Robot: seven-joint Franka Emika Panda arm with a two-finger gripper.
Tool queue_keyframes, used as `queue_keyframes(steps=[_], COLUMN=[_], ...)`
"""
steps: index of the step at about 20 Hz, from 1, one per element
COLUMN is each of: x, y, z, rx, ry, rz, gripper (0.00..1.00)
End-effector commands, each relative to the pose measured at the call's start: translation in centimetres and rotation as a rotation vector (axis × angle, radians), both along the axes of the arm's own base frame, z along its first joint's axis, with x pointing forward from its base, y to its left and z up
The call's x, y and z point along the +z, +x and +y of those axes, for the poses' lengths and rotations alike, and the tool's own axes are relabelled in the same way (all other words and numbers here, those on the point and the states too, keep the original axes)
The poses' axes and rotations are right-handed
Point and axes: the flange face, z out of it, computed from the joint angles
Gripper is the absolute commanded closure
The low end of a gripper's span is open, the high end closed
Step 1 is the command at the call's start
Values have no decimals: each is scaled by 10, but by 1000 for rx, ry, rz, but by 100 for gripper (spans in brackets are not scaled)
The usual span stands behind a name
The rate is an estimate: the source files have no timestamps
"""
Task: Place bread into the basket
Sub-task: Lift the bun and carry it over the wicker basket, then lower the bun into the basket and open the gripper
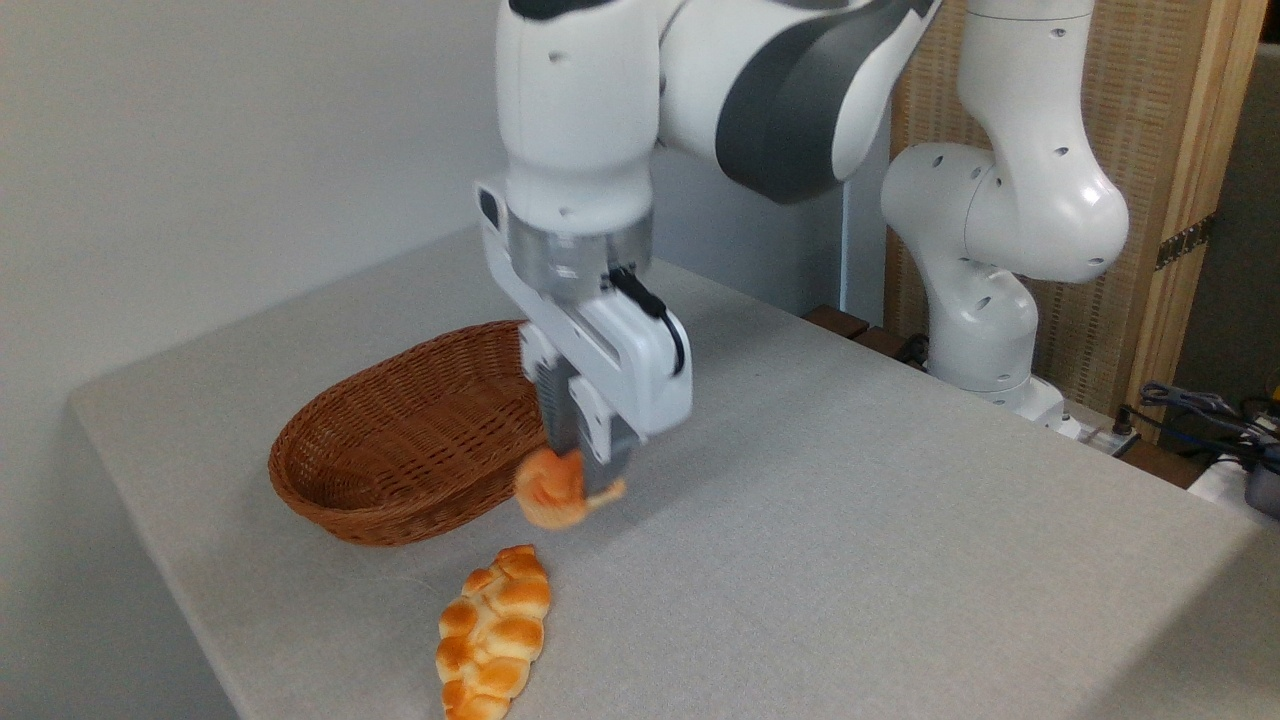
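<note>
Grey table [850,520], hand [585,475] clamping bread [550,490] aloft, knot seemingly leftward, beside basket [400,440].

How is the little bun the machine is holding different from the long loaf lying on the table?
The bun is small, round and deeper orange; the braided loaf is longer and paler gold. The bun hangs off the table, pinched in the end effector beside the basket; the loaf lies flat, untouched, nearer the front edge. Both have twisted, glossy crusts.
</note>
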Motion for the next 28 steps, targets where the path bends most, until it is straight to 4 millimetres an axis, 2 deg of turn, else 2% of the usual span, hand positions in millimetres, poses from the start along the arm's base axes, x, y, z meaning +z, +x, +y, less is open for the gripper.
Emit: queue_keyframes(steps=[1, 3, 6, 7, 8, 9, 11, 15, 18, 23, 24, 26, 27, 28], x=[16, 12, 8, 5, 3, 3, 4, 5, 4, 1, 3, 18, 35, 45], y=[14, 19, 40, 48, 57, 64, 70, 71, 67, 68, 68, 66, 62, 61], z=[-39, -66, -112, -121, -122, -131, -137, -140, -160, -163, -162, -150, -138, -117], rx=[61, 83, 122, 137, 177, 199, 227, 227, 190, 187, 186, 196, 210, 233], ry=[-108, -111, -153, -161, -166, -163, -173, -177, -175, -176, -175, -171, -163, -130], rz=[13, 40, 66, 77, 81, 78, 56, 44, 51, 57, 53, 33, 2, -23], gripper=[54, 54, 43, 34, 14, 0, 0, 0, 0, 0, 0, 0, 0, 0])
